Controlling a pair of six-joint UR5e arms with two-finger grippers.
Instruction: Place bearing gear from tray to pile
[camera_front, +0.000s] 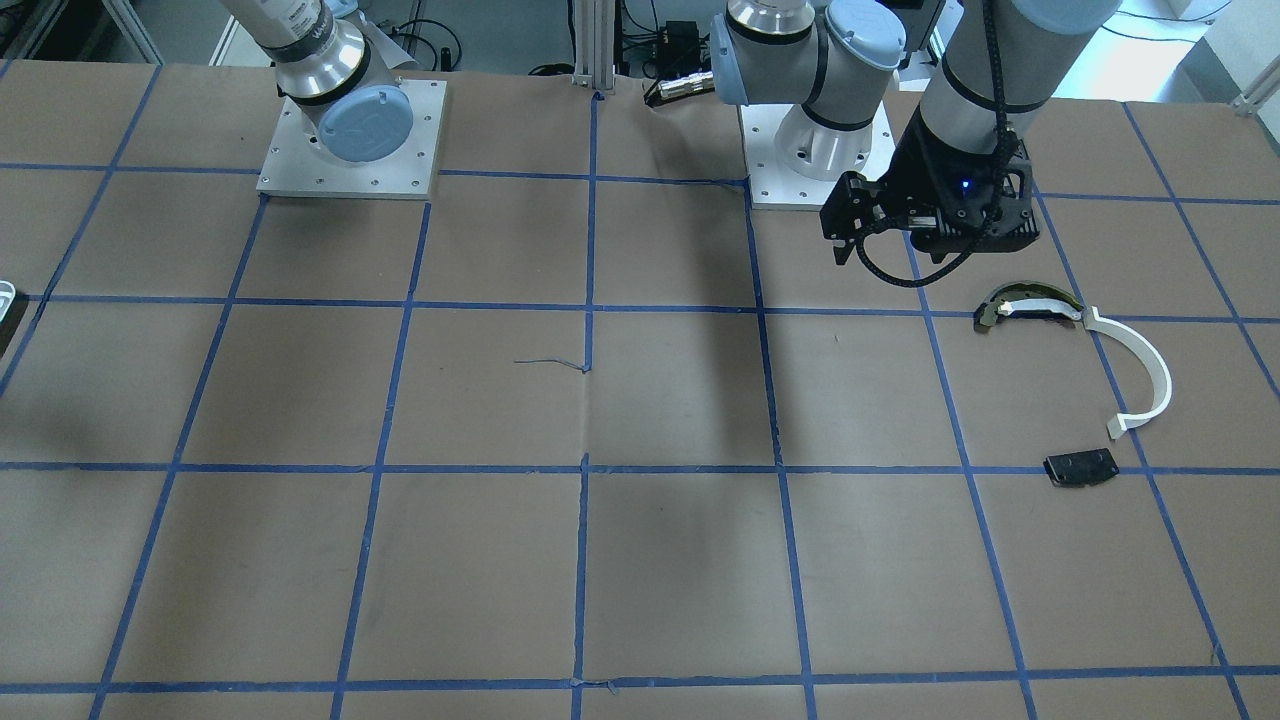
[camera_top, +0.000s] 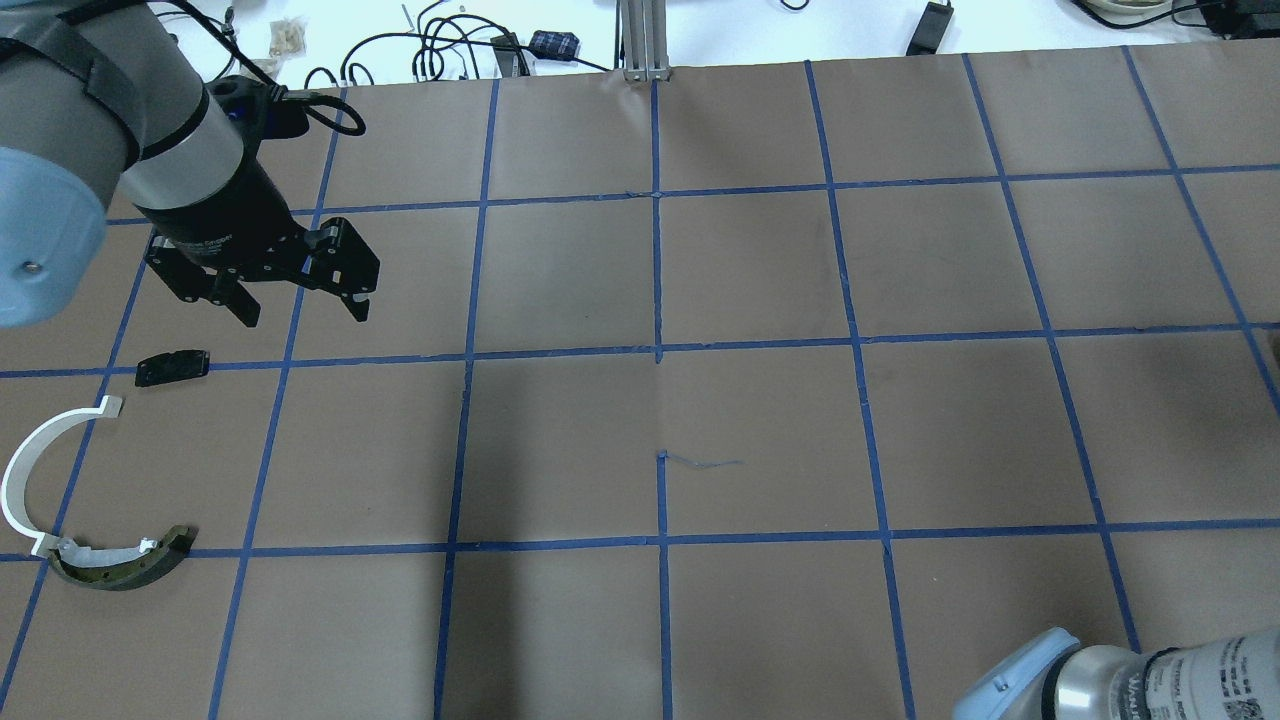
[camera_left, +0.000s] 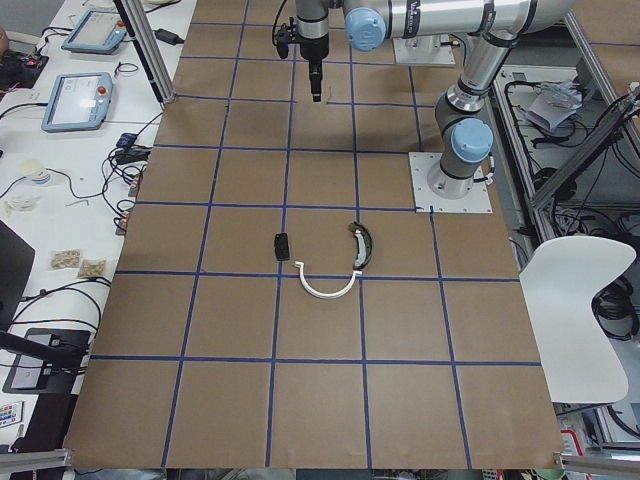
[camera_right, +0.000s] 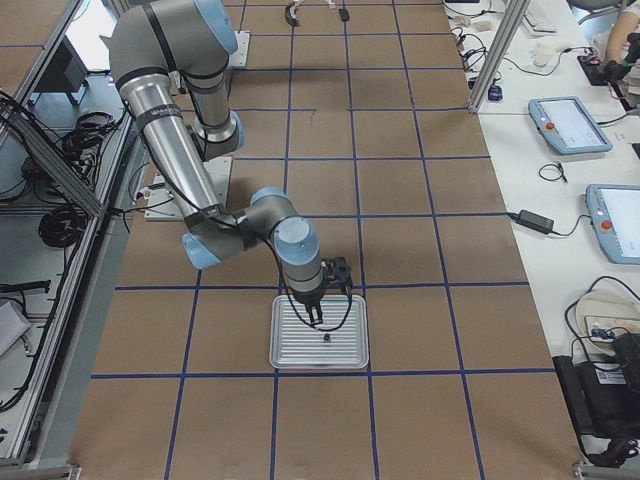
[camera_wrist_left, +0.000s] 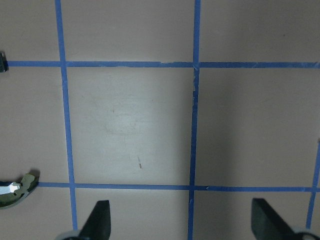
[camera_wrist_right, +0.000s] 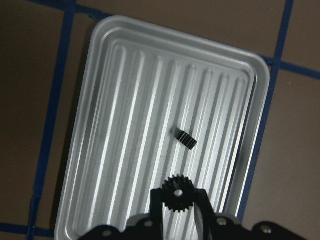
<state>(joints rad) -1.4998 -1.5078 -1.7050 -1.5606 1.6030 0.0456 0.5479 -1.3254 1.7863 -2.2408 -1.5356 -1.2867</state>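
My right gripper (camera_wrist_right: 178, 190) is shut on a small black toothed bearing gear (camera_wrist_right: 178, 197) over the ribbed silver tray (camera_wrist_right: 115, 100). The same gripper (camera_right: 313, 318) and tray (camera_right: 290, 350) show in the exterior right view. The pile lies far off by my left arm: a thin white half-ring arc (camera_top: 20, 470), a dark curved piece with a pale band (camera_top: 125, 565) and a small flat black plate (camera_top: 172, 366). My left gripper (camera_top: 303, 315) hangs open and empty just beyond the black plate. Its view (camera_wrist_left: 182, 220) shows mostly bare table, with bits of the dark curved piece and the black plate at the left edge.
A small black ribbed piece (camera_wrist_right: 186, 138) lies on the tray just ahead of the held gear. The table is brown paper with a blue tape grid (camera_top: 658, 350). The arm bases (camera_front: 350, 140) stand at the robot's edge.
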